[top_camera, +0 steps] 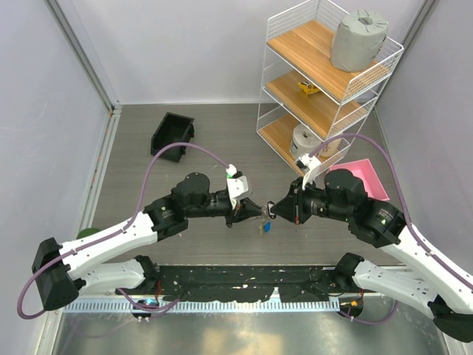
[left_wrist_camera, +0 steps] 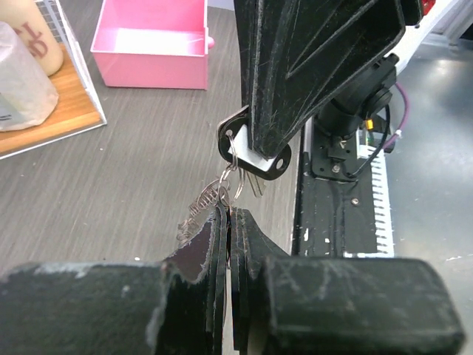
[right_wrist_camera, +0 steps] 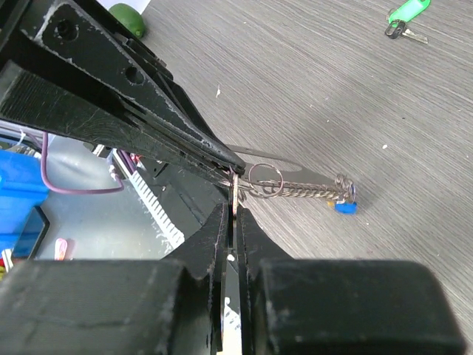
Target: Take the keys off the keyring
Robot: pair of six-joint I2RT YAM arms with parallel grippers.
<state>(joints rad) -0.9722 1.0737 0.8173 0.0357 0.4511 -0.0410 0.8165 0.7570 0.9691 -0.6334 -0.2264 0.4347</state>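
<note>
The keyring [right_wrist_camera: 264, 180] is a thin silver ring held in the air between my two grippers, with a short link chain [right_wrist_camera: 307, 192] hanging from it. A blue-headed key [right_wrist_camera: 345, 207] hangs at the chain's end and also shows in the top view [top_camera: 265, 227]. My left gripper [left_wrist_camera: 230, 214] is shut on the keyring [left_wrist_camera: 233, 177] where the chain [left_wrist_camera: 201, 203] joins. My right gripper [right_wrist_camera: 235, 211] is shut on a flat black key head [left_wrist_camera: 255, 154] that sits on the ring. In the top view the left gripper [top_camera: 250, 212] and the right gripper [top_camera: 272, 209] meet tip to tip. A yellow key shows beside the blue-headed one.
A white wire shelf [top_camera: 325, 81] stands at the back right with a grey roll [top_camera: 358, 38] on top. A pink tray [left_wrist_camera: 151, 44] lies beside it. A black bin [top_camera: 172, 135] sits at the back left. A green-tagged key [right_wrist_camera: 406, 13] lies apart on the table.
</note>
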